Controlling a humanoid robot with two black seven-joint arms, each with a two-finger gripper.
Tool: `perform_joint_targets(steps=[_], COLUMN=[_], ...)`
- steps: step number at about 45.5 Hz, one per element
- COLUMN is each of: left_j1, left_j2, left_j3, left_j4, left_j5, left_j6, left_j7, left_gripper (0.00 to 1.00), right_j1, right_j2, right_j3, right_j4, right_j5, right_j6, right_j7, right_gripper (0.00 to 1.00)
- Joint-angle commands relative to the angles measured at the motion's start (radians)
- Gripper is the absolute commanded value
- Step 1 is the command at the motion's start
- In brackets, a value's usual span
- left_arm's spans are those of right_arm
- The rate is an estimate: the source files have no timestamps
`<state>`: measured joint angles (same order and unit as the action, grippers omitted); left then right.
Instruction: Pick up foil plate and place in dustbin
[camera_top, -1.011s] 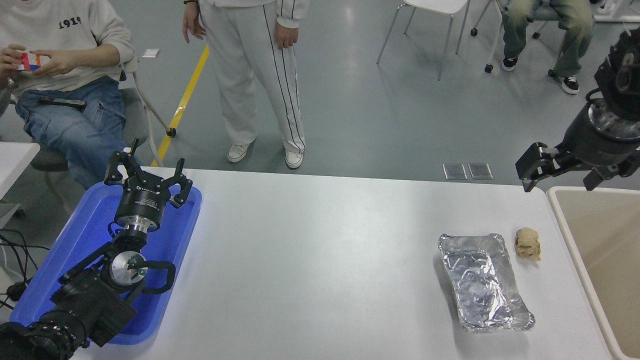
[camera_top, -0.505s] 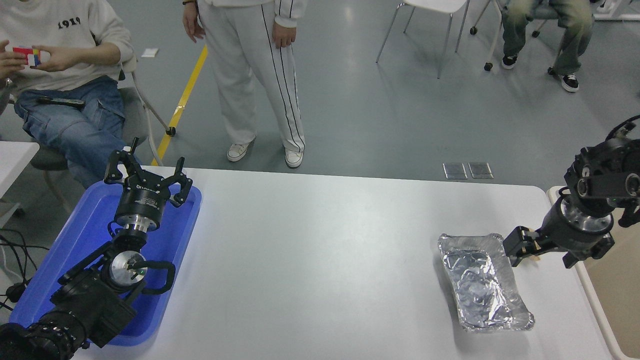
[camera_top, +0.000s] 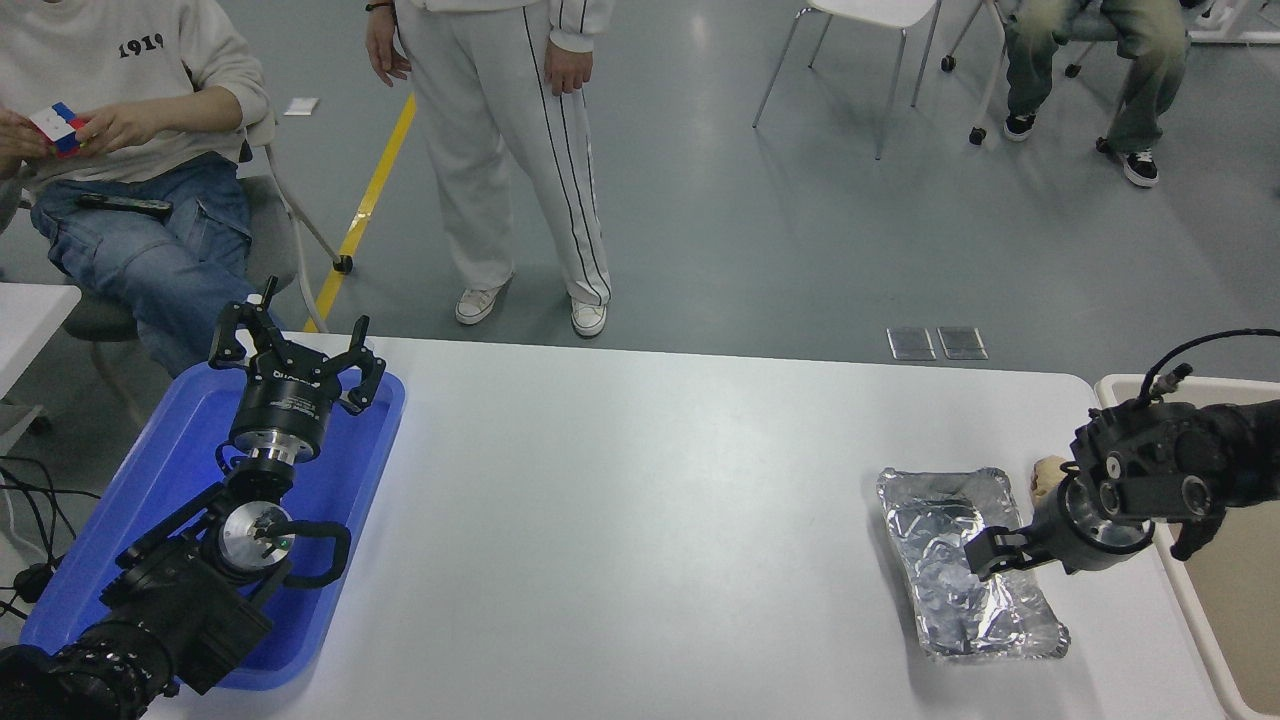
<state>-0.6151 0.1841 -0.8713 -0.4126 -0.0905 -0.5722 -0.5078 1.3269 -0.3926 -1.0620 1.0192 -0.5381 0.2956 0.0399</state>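
Foil plate: crinkled silver tray with raised rim, flat on the white table at its right side, long axis running away from the camera. Right gripper: black, entering from the right edge, low over the plate's middle; only one finger clearly shows, so whether it is spread or closed cannot be told. Paper ball: tan, crumpled, just beside the plate's far right corner, partly hidden behind the right wrist. Dustbin: beige, thick rim, at the table's right edge, cut off by the picture's border. Left gripper: parked at lower left above a blue tray, fingers spread wide, holding nothing. Persons: one seated at far left, one standing beyond the table
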Motion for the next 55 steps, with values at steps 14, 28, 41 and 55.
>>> perform_joint_targets(steps=[14,28,41,55], left_j1=[0.000,0.000,0.000,0.000], left_j2=[0.000,0.000,0.000,0.000], left_j3=[0.000,0.000,0.000,0.000], left_j4=[0.000,0.002,0.002,0.002], left_j5=[0.000,0.000,0.000,0.000], left_j6=[0.000,0.000,0.000,0.000], left_j7=[0.000,0.000,0.000,0.000], left_gripper=[1.00,1.00,1.00,1.00], right_j1=[-0.141,-0.153,-0.147,-0.141], right_j2=[0.001,0.004,0.004,0.009], right_j3=[0.031,0.031,0.046,0.050], right_j4=[-0.148,-0.143,-0.125,-0.099], right_j5=[-0.011,0.000,0.018,0.033], right_j6=[-0.110,-0.104,-0.084,-0.010], right_j7=[-0.002,-0.002,0.000,0.000], right_gripper=[0.82,0.43,0.08,0.00])
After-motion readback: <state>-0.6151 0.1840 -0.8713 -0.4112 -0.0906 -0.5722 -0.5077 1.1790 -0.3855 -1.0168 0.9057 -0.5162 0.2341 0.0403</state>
